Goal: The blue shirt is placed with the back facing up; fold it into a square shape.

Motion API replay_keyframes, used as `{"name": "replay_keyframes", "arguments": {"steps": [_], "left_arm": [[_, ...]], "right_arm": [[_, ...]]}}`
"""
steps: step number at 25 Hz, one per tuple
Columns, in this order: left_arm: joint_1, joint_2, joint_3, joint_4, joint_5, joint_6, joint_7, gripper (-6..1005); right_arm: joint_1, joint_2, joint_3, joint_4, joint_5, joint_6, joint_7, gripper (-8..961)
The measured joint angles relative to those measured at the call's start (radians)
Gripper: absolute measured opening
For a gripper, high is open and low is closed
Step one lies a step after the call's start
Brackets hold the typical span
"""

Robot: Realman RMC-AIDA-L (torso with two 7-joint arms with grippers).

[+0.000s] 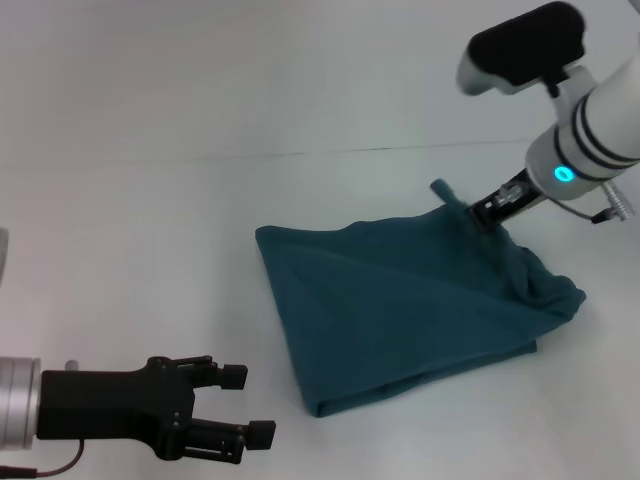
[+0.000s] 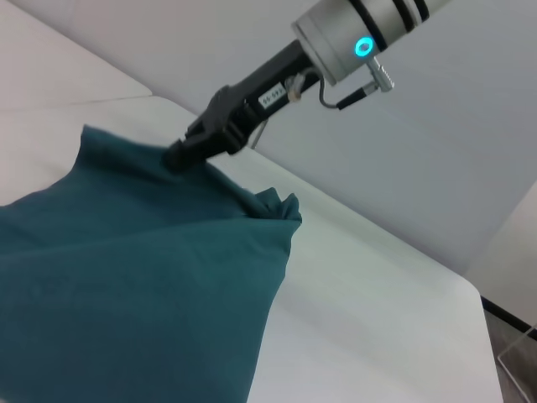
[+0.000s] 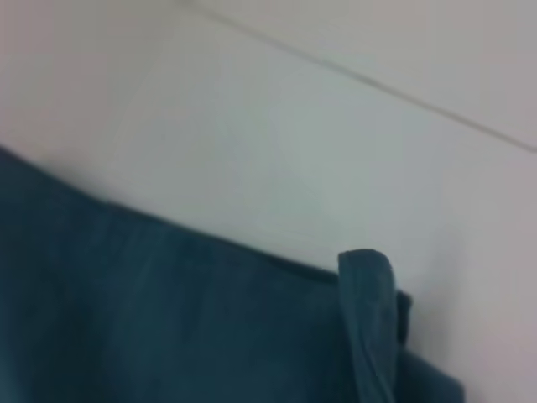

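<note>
One blue shirt (image 1: 400, 310) lies on a white table (image 1: 150, 230), partly folded into a rough triangle, with its widest part toward the robot's left and a bunched, crumpled edge at the far right side. Two black grippers are in sight. The right gripper (image 1: 470, 212) reaches down from the upper right of the head view and pinches the far top edge of the shirt, lifting that point so the fabric rises to a small peak; a short tab of cloth sticks up just beside the fingertips. In the left wrist view the same right gripper (image 2: 180, 155) is seen closed on the raised edge of the shirt (image 2: 126, 285), with the cloth draping down and away from it. The right wrist view shows only the shirt (image 3: 168, 319) close up, with a curled fold standing up against the table (image 3: 252, 126). The left gripper (image 1: 255, 405) hovers low at the near left, well apart from the shirt and touching nothing, its two fingers spread and pointing toward the shirt's near corner.
</note>
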Motion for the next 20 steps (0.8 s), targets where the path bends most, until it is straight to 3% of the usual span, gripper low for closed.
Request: {"name": "replay_keyframes", "arguments": {"steps": [20], "left_arm": [[0.004,-0.007,0.000,-0.002,0.013,-0.001,0.002,958]], "right_arm": [[-0.051,-0.002,0.119,-0.025,0.031,0.106,0.002,38]]}}
